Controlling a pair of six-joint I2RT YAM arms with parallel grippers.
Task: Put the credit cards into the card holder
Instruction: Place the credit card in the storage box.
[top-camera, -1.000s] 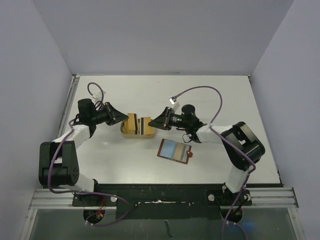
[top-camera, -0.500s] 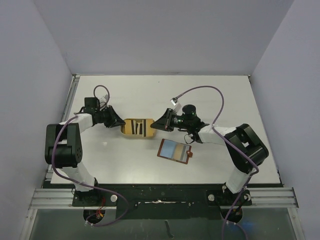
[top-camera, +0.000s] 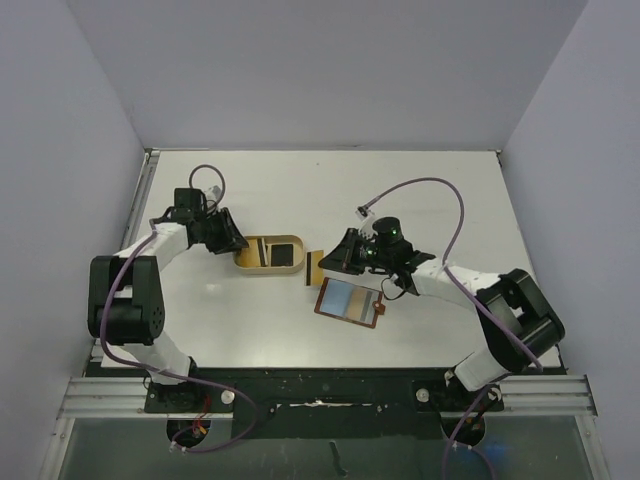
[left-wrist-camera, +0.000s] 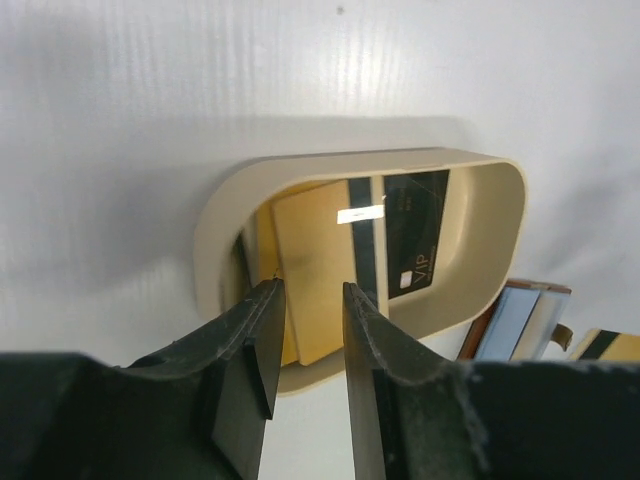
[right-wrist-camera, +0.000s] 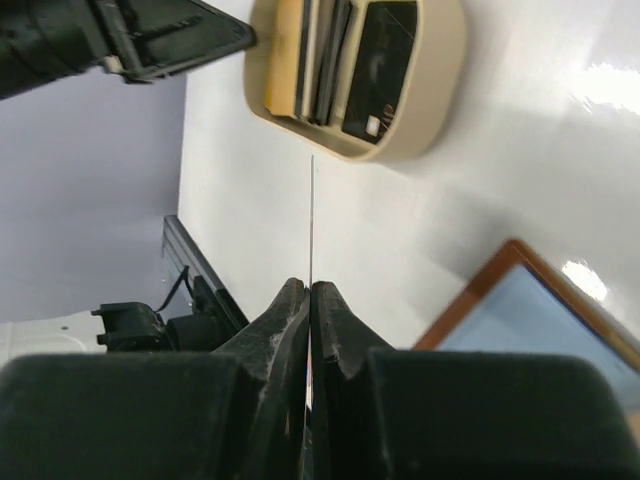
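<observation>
Looking down from above, the right tool is pinching a striped card at ten o'clock of the open card holder; a skewed approach could be jamming it against the slots. From the left wrist, the left tool is hanging slightly parted and empty over the tray, where other credit cards are lying, and is risking a bump. From the right wrist, the striped card is showing edge-on, thin enough to be slipping.

Place: a robot test cell in a lab, a closed, purpose-built rig.
Walls: plain pale lavender panels box in the back and both sides.
Table: white board top with a metal strip down its left edge.
Frame: aluminium rail along the near edge, with two arms bolted to it, the left arm and the right arm.
Wiring: purple cables loop loose off the arms.
</observation>
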